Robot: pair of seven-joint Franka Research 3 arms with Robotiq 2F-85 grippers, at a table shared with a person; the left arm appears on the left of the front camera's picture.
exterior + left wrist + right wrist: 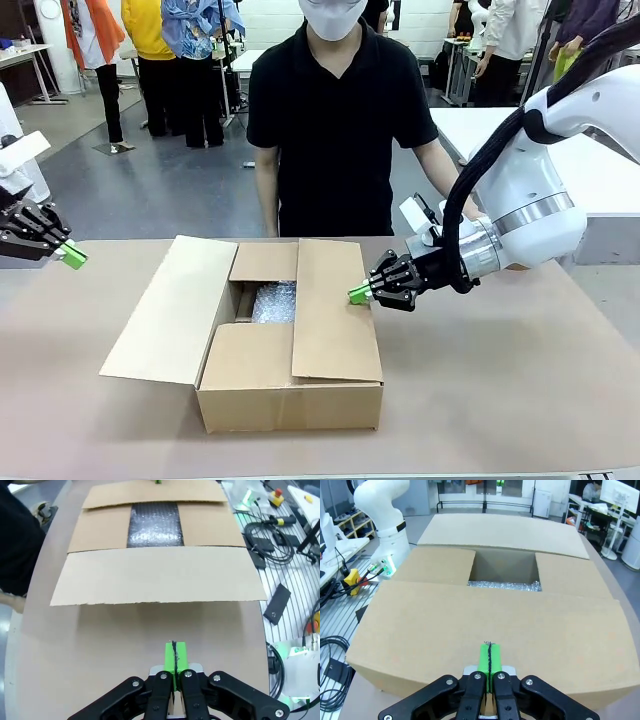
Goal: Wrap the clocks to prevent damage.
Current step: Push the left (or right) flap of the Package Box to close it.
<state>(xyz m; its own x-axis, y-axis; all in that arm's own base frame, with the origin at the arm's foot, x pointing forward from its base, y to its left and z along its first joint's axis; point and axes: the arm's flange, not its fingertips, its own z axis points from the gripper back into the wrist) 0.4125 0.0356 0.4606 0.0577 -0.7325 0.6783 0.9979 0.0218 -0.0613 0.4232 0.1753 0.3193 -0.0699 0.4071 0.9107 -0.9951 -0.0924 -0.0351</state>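
Bubble wrap (274, 302) lies inside the cardboard box (290, 405), showing through the gap between the flaps, well clear of both arms; what it covers cannot be told. The right fingers (358, 294) are pressed together with nothing between the green pads, and their tips sit at the outer edge of the right long flap (335, 310), which is folded flat over the box top; whether they touch the card is not clear. In the right wrist view these closed fingers (485, 657) point across that flap toward the opening, where the wrap (504, 585) glints at the bottom. The left fingers (74, 256) are likewise closed on nothing and hang over the left end of the bench (500, 400), well apart from the box. In the left wrist view they (169, 657) face the left long flap (155, 582), which lies spread outward and sticks out above the brown bench top. The two short end flaps are folded inward. A person in a black shirt (340, 120) stands at the far side of the bench, just behind the box.
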